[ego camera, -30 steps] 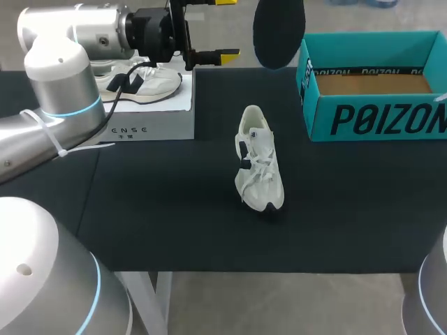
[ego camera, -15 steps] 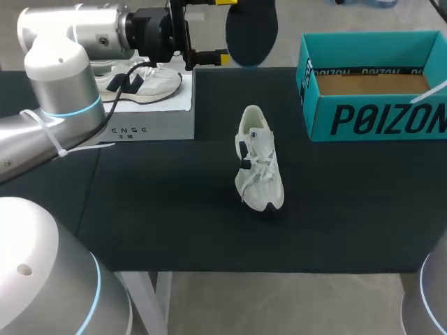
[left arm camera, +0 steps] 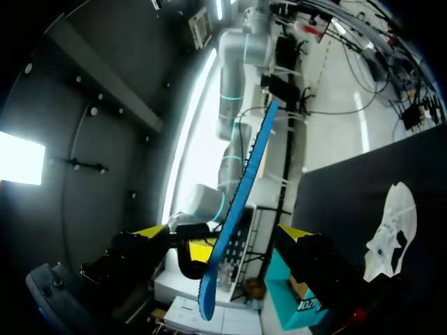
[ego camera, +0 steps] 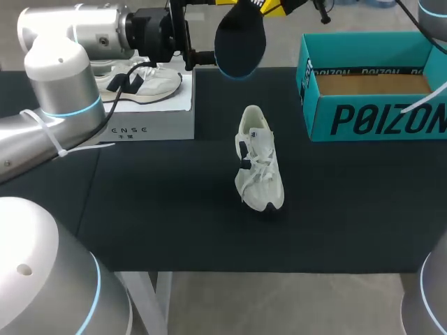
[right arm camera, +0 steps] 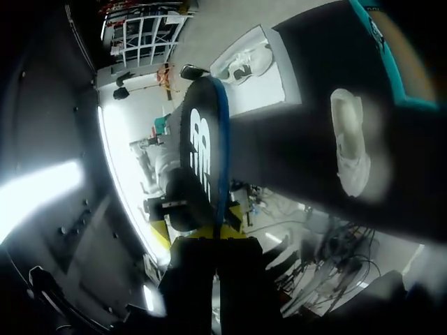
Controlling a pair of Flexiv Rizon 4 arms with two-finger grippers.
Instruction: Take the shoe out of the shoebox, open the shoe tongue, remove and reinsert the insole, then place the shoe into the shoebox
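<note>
shoe: white lace-up sneaker (ego camera: pixel 260 167) out, laid at centre of black worktop (ego camera: pixel 174 209), 7 o'clock of teal cardboard shoebox (ego camera: pixel 377 118) | insole: dark blue-edged insole (ego camera: pixel 239 43) removed, held at 12 o'clock, pinched by right gripper (right arm camera: pixel 213 230) fingers | left gripper (ego camera: pixel 208 29): fingers spread around insole, untouched | left: reinsertion, boxing

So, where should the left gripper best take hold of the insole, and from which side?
Grip the insole by its two flat faces at the free rounded end, away from the end the right gripper holds. In the left wrist view it stands edge-on before the open left gripper, so coming straight ahead should probably work.
</note>
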